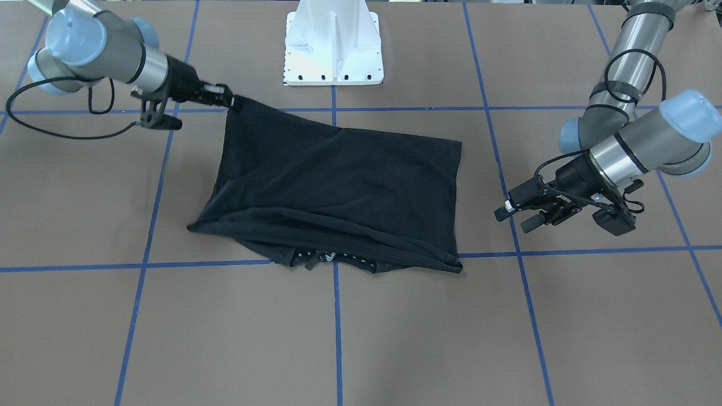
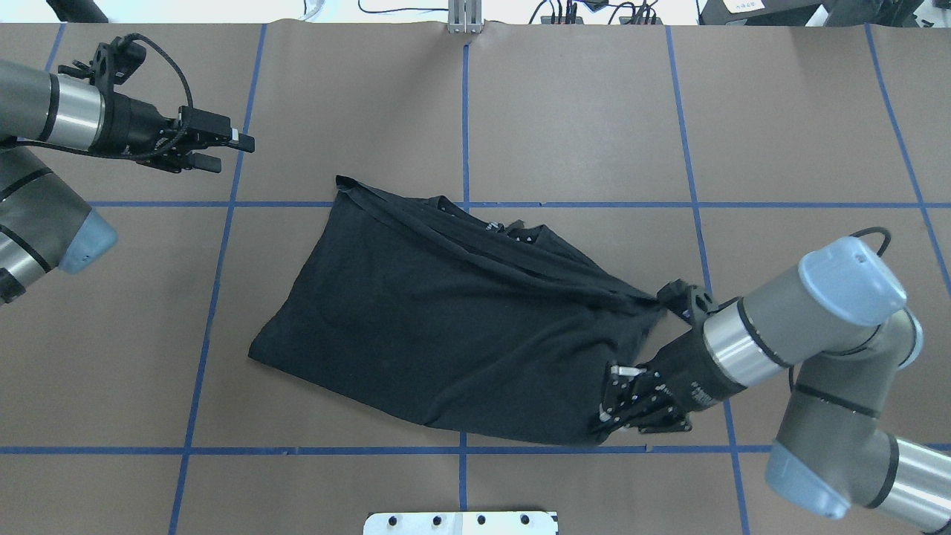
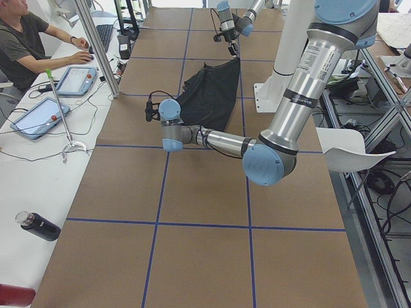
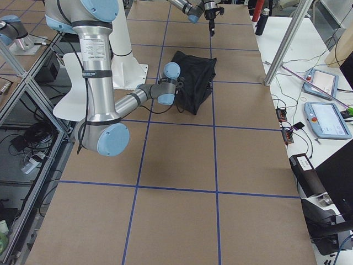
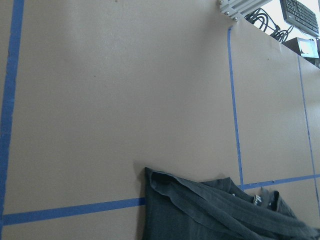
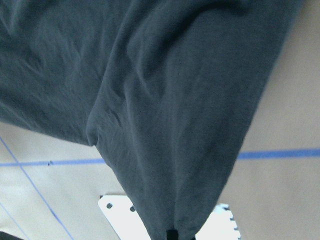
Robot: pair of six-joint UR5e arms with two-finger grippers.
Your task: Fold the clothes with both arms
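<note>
Exterior front-facing view: the right gripper (image 1: 228, 102), jaws clenched, holds one corner of the black T-shirt (image 1: 338, 192) raised off the counter (image 1: 564, 316), apparently for folding, while the left gripper (image 1: 513, 219) hovers nearby, jaws released.

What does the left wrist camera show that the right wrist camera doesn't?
Only the left wrist view: a keyboard and a metal frame foot beyond the edge of the table, and the T-shirt lying along the frame's bottom. Only the right wrist view: the white base plate, behind the T-shirt, which hangs close up across most of the frame. Both: the black T-shirt, the brown table and blue tape lines.
</note>
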